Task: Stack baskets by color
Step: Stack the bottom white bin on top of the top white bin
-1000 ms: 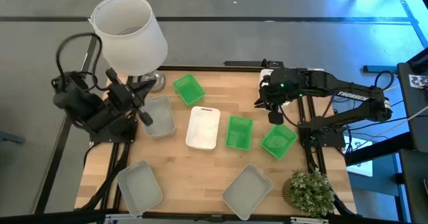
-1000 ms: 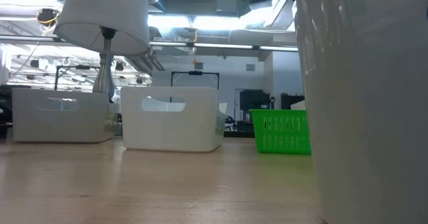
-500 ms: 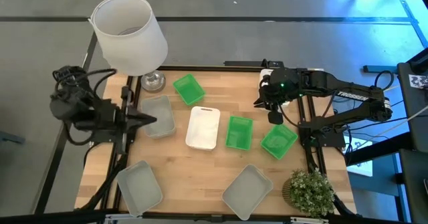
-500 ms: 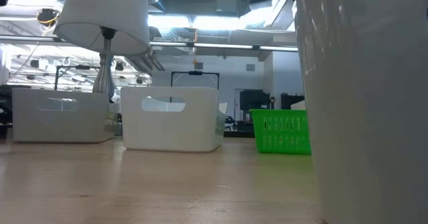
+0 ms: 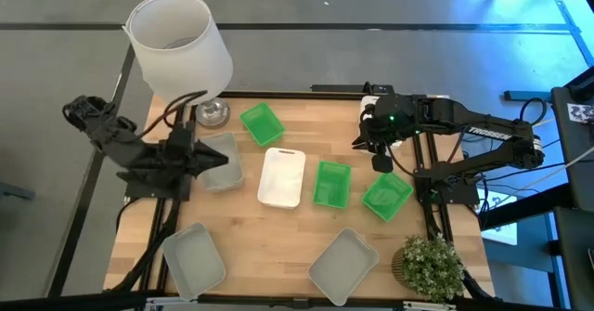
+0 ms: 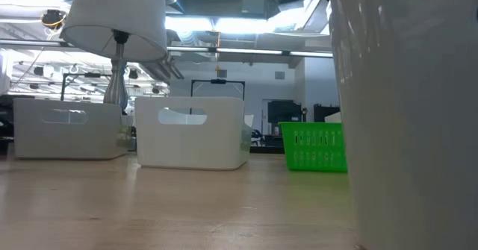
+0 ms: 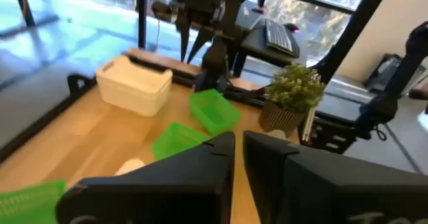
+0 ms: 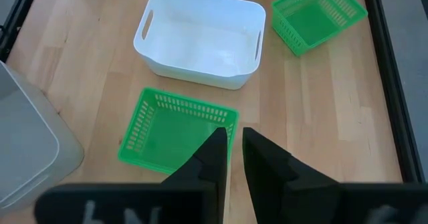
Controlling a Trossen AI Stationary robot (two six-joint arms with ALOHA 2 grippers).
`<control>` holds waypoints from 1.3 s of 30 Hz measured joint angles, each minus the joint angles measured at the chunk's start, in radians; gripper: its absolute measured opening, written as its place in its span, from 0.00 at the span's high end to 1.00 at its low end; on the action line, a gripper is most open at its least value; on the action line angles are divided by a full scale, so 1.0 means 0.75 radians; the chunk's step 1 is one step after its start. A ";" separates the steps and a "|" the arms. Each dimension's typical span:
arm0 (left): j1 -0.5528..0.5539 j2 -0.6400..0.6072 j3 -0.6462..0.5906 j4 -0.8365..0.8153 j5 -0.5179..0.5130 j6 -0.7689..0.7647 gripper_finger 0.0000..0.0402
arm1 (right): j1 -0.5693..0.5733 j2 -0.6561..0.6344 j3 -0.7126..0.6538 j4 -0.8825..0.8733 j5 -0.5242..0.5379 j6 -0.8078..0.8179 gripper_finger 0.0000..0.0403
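Hovering w/ tips nearly together (holding nothing): left claw [image 7: 237, 144], right claw [image 8: 232, 140].

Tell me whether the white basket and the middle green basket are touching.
Apart. The high view shows a strip of bare wood between the white basket and the middle green basket.

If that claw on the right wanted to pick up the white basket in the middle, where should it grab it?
Probably by a long side wall of the white basket, coming straight down from above. It sits upright and open-topped, so one finger could slip inside and one outside the thin rim. The handle cutouts at its short ends are another option.
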 joint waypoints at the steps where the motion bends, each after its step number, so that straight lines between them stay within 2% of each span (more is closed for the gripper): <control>1: 0.019 0.001 0.000 -0.019 0.028 -0.024 0.92 | 0.000 0.000 0.000 0.000 0.000 0.000 0.88; 7: 0.135 0.030 -0.001 -0.076 0.215 -0.079 0.81 | 0.000 0.000 0.000 0.000 0.000 0.002 0.88; 14: 0.269 0.128 -0.001 -0.139 0.344 0.053 0.77 | 0.000 0.000 0.000 0.000 0.000 0.004 0.88; 21: 0.325 0.338 -0.001 -0.210 0.370 0.450 0.77 | 0.000 0.001 0.000 -0.001 0.000 0.004 0.88; 24: 0.341 0.433 -0.001 -0.218 0.403 0.540 0.78 | 0.000 0.001 0.000 -0.001 -0.001 0.004 0.88; 28: 0.386 0.570 0.000 -0.218 0.541 0.555 0.77 | 0.000 0.001 0.000 -0.001 -0.001 0.003 0.88; 34: 0.462 0.683 -0.001 -0.207 0.907 0.559 0.78 | 0.000 0.001 0.000 0.000 -0.059 0.000 0.88; 36: 0.473 0.710 -0.001 -0.208 0.943 0.560 0.78 | 0.000 0.001 0.000 0.003 -0.095 0.001 0.88; 39: 0.474 0.748 0.001 -0.209 0.896 0.560 0.77 | 0.001 0.001 0.000 0.014 -0.138 0.001 0.88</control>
